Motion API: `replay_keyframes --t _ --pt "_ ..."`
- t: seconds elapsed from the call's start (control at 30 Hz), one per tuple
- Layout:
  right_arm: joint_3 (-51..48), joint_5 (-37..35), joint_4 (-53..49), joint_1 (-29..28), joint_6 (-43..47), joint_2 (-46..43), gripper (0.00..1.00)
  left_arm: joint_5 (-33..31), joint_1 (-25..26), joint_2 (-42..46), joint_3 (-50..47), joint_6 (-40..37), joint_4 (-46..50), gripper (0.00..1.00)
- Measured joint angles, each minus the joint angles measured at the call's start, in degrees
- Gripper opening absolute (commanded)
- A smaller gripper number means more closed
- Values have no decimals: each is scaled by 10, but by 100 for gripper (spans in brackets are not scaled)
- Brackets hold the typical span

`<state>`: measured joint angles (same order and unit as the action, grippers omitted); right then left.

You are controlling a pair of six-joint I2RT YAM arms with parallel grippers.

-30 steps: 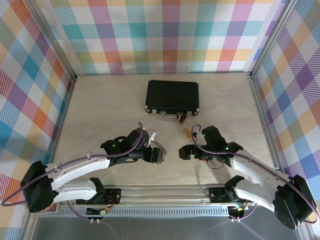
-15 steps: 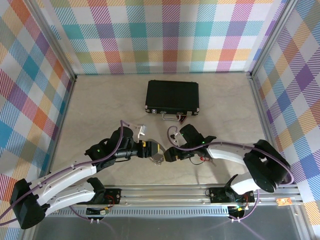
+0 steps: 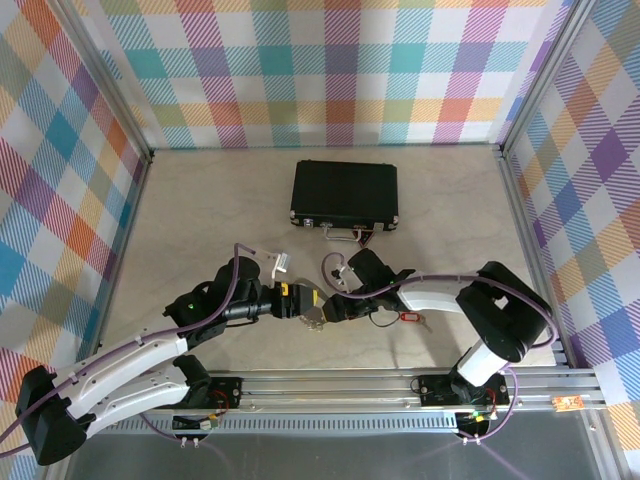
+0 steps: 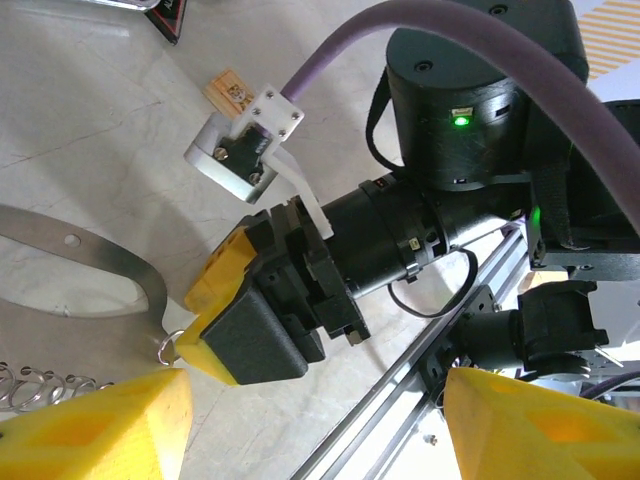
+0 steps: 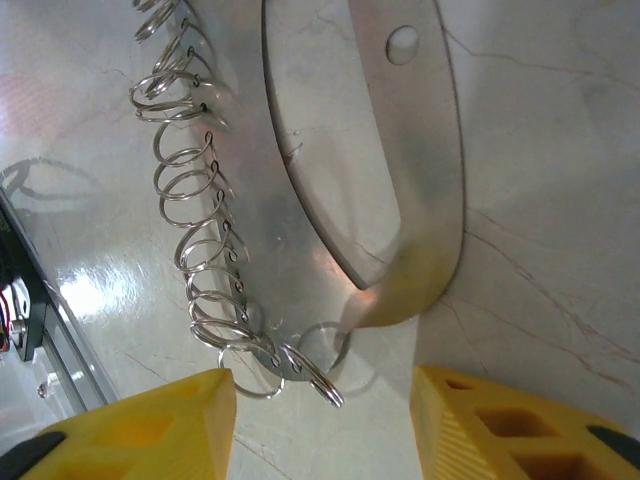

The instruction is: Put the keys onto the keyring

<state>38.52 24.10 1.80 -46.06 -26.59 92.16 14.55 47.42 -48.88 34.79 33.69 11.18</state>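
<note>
Right wrist view: the right hand [image 5: 320, 390] has swung in, fingers [image 5: 150, 420] apart but closing round the end of the keyring [image 5: 430, 200], so a grab looks near. The left hand [image 4: 315, 410] stays apart. The key [image 3: 407, 318] lies alone on the counter [image 3: 200, 220].

- Your bench [image 3: 200, 210] is a pale, marble-veined slab, glossy enough to show reflections in the right wrist view.
- You'll find a black case [image 3: 345, 194] lying flat toward the far side, roughly centred, its metal handle [image 3: 340, 235] on the near edge.
- Look near the case for a small yellow-orange tag [image 4: 230, 92], flat on bare bench.
- Your keyring [image 5: 420, 200] lies flat near the middle of the near half: a grey oval loop, with a row of small wire rings [image 5: 190, 200] along one long edge.
- Your key [image 3: 407, 318], with its red head, lies to the right of the keyring, apart from it and well apart from the case.
</note>
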Motion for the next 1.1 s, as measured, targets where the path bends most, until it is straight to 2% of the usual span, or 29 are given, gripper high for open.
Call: replay_keyframes --t 0.7,1.1 --pt "6 -1 0 -24 21 12 23 10 0 0 -8 15 -25 67" --pt "10 -11 -20 -27 36 12 16 11 0 5 -8 15 -26 67"
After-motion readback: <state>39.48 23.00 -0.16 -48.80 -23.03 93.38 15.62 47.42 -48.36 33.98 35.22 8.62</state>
